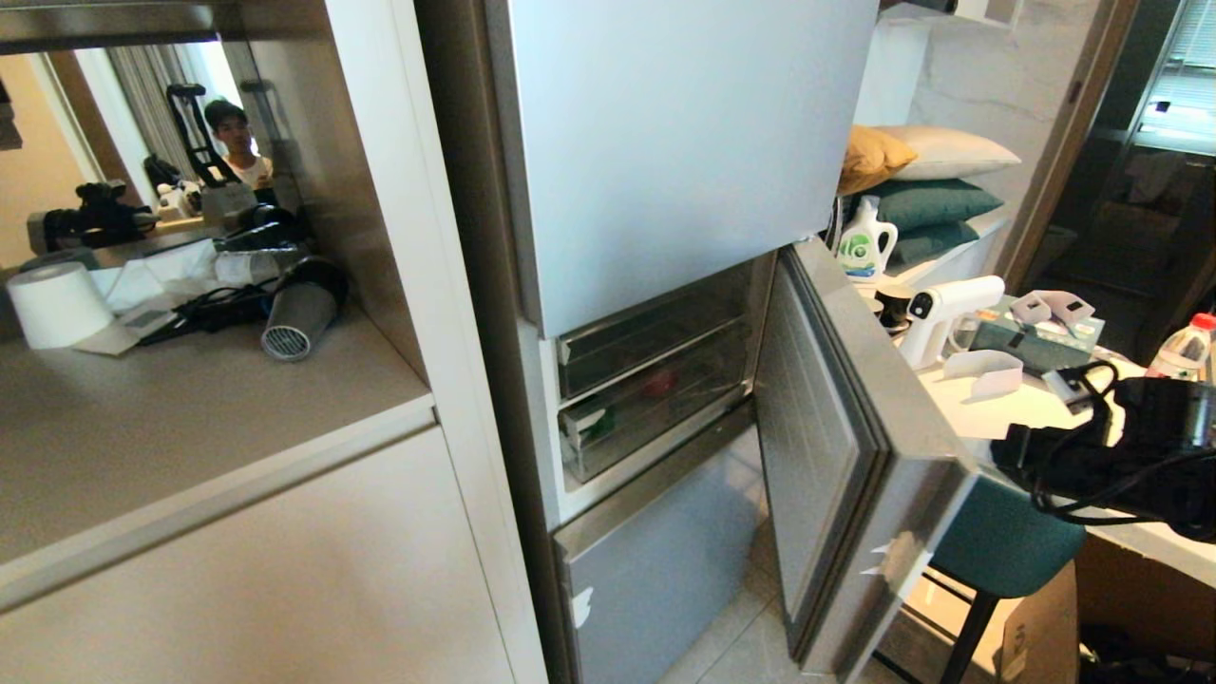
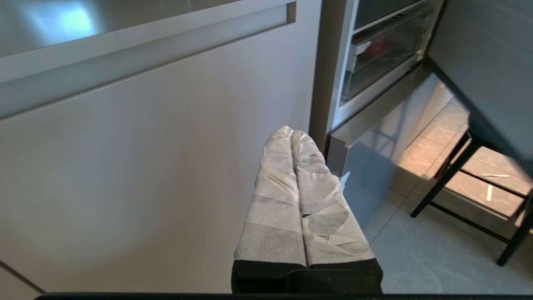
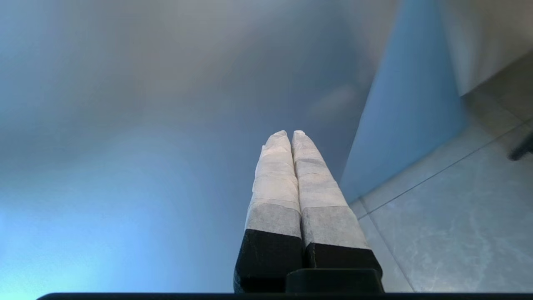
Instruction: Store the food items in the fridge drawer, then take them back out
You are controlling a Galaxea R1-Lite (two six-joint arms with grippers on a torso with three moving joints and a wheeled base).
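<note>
The right gripper [image 3: 290,134] is clenched on nothing, its wrapped fingers [image 3: 275,175] pressed together, facing a grey fridge door panel [image 3: 166,104] with floor tiles [image 3: 449,216] beside it. The left gripper [image 2: 290,130] is likewise closed and empty, parked before a pale cabinet front [image 2: 125,187]. Beyond its tips, past the open fridge door [image 1: 855,427], the clear fridge drawer [image 1: 655,404] sits pushed in; something red shows inside, but the food items cannot be made out.
</note>
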